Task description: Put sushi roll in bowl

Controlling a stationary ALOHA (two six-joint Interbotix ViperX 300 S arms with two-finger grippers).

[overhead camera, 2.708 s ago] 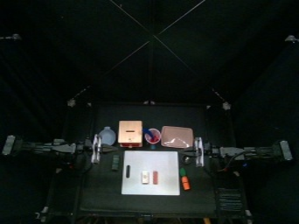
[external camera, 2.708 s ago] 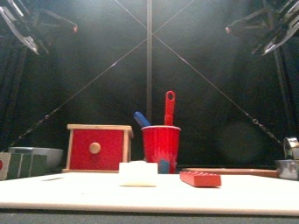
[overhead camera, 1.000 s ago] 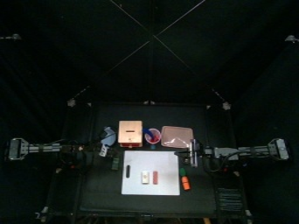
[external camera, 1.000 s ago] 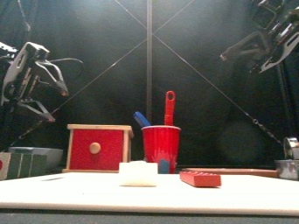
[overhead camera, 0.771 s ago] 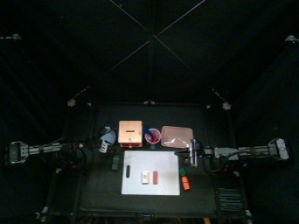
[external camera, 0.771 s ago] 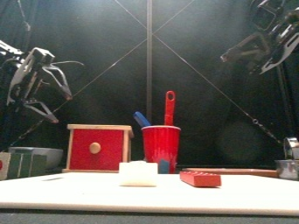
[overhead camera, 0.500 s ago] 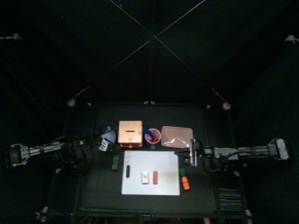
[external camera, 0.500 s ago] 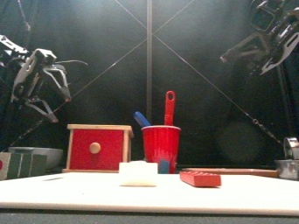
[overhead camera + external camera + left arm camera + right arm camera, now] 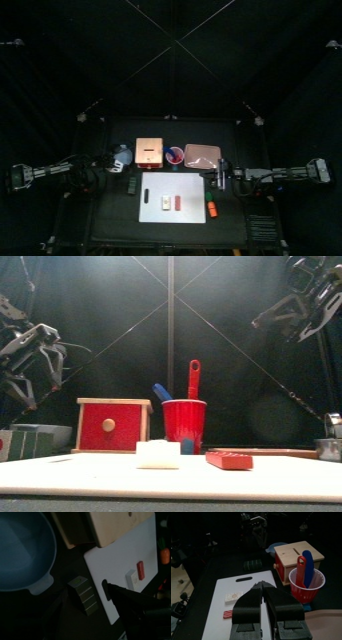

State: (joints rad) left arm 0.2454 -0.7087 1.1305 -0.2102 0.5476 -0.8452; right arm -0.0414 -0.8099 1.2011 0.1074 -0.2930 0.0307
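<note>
On the black worktop [image 9: 120, 215], seen from overhead, a white rectangular cutting board [image 9: 174, 198] lies at the centre. A small white block rests on the board just toward nine o'clock of its middle, with a small red block [image 9: 168, 204] right beside it on the three o'clock side. The pale blue round bowl [image 9: 122, 157] sits off the board toward ten o'clock, next to a wooden box with a red front [image 9: 150, 152]. A red plastic cup [image 9: 174, 156] holding a blue spatula [image 9: 306, 562] and a red utensil [image 9: 193, 380] stands at twelve o'clock of the board, and a pinkish tray [image 9: 202, 155] lies toward one o'clock. An orange carrot-like piece [image 9: 211, 209] lies at the board's three o'clock edge. The sushi roll, a dark ridged block [image 9: 83, 592], lies on the worktop between bowl and board.

The left pincer [image 9: 100, 607] hangs above the gap between bowl and board, its jaws spread wide and holding nothing. The right pincer [image 9: 261, 592] hovers over the board's three o'clock side, jaws pressed together, empty.
</note>
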